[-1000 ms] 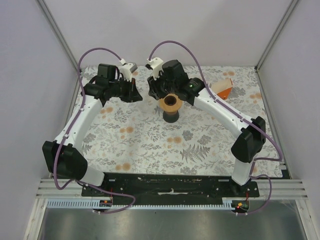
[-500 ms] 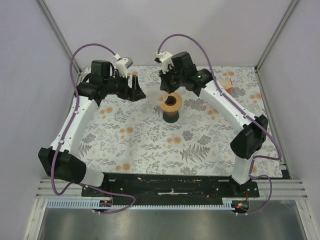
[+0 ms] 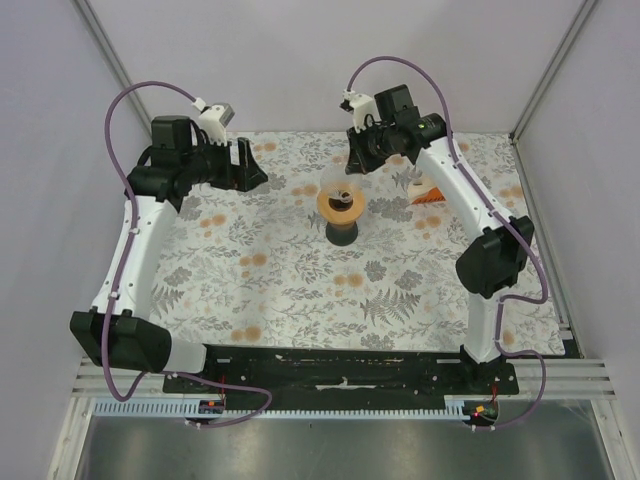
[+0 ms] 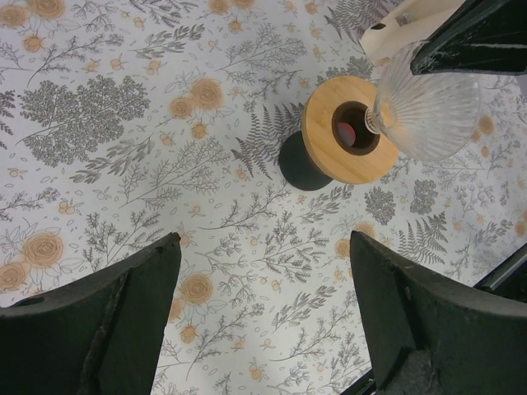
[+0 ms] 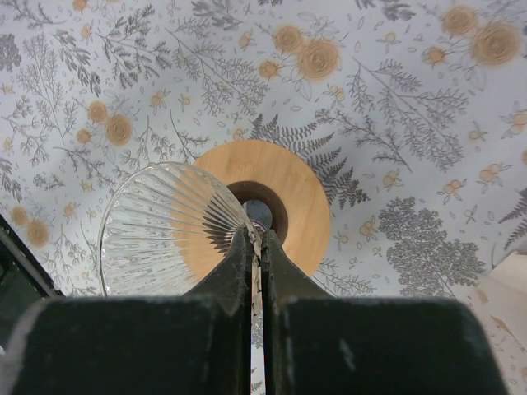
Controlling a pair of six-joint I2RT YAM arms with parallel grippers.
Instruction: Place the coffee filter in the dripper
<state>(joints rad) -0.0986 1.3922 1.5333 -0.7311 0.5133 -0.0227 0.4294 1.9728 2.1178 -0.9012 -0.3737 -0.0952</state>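
Left gripper (image 3: 250,168) (image 4: 263,317): jaws spread wide, nothing between them. It hangs over the far left part of the table, well apart from the dripper.
Left fingers (image 4: 107,325): two dark pads at the near edge of the left wrist view, with only patterned cloth between them.
Right gripper (image 3: 352,168) (image 5: 255,239) (image 4: 482,33): jaws pressed together, pinching a thin edge of the coffee filter. It sits just far of the dripper and points down toward it.
Coffee filter (image 3: 326,188) (image 4: 432,107) (image 5: 165,230): pale, ribbed, see-through fan shape with a rounded outer edge. It is held by the right gripper over the dripper and tilted, not upright. Its narrow end lies at the centre hole and its wide end spreads out past the rim, toward the far side in the top view. Whether it touches the rim cannot be told.
Dripper (image 3: 342,205) (image 4: 329,160) (image 5: 300,197): round orange-brown disc with a wide flat rim and a dark centre hole, level, near the middle of the far half of the table.
Dark cup (image 3: 342,235) (image 4: 298,164): directly under the dripper, carrying it.
Box (image 3: 430,188): orange and white, lying on the cloth to the right of the dripper, partly hidden by the right arm.
Tablecloth (image 3: 300,280): white with grey fern and orange flower print, covering the table.
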